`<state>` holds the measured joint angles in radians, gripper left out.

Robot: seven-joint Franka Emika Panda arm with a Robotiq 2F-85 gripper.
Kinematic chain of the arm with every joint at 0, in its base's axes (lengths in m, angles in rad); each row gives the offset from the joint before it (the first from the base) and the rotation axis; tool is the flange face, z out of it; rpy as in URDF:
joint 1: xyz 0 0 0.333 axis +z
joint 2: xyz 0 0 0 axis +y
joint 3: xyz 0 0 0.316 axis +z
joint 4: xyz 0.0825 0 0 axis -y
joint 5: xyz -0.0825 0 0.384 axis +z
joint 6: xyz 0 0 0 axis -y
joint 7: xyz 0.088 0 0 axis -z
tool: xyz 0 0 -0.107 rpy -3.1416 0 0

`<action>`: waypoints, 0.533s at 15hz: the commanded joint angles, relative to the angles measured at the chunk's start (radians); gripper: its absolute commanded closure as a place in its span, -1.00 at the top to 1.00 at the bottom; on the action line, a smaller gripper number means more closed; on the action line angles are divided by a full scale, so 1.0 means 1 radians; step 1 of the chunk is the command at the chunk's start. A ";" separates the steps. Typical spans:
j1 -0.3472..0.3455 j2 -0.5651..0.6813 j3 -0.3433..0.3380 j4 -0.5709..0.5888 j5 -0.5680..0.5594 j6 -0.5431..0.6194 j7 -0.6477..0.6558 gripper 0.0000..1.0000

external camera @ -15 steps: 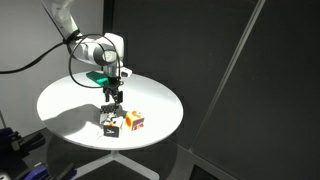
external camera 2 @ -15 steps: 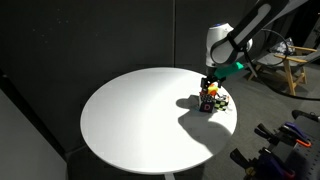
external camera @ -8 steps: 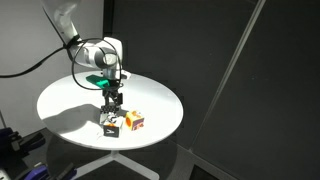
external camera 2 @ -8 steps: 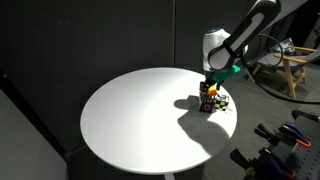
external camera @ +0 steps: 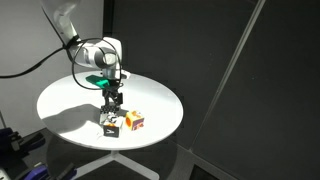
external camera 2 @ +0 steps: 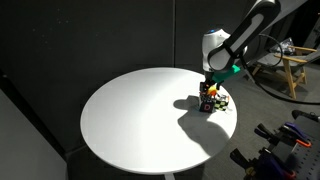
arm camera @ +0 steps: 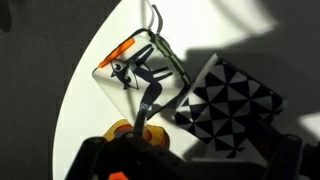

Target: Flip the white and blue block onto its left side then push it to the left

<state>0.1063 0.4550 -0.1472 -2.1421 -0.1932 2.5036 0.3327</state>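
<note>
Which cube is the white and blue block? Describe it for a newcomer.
On the round white table, find the small cubes clustered below the gripper. In the wrist view, the white and blue block is the one whose white face carries a dark triangle checker pattern; the cube beside it shows an orange edge instead.

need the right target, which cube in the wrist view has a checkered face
The white and blue block: its white face carries a dark triangle pattern. The orange-edged cube shows none.
</note>
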 commanded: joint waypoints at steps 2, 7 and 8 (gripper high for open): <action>0.010 0.020 -0.013 0.019 -0.025 0.003 0.029 1.00; 0.014 0.034 -0.018 0.023 -0.028 0.002 0.030 1.00; 0.015 0.034 -0.018 0.022 -0.028 0.002 0.030 1.00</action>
<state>0.1072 0.4775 -0.1504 -2.1380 -0.1932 2.5036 0.3327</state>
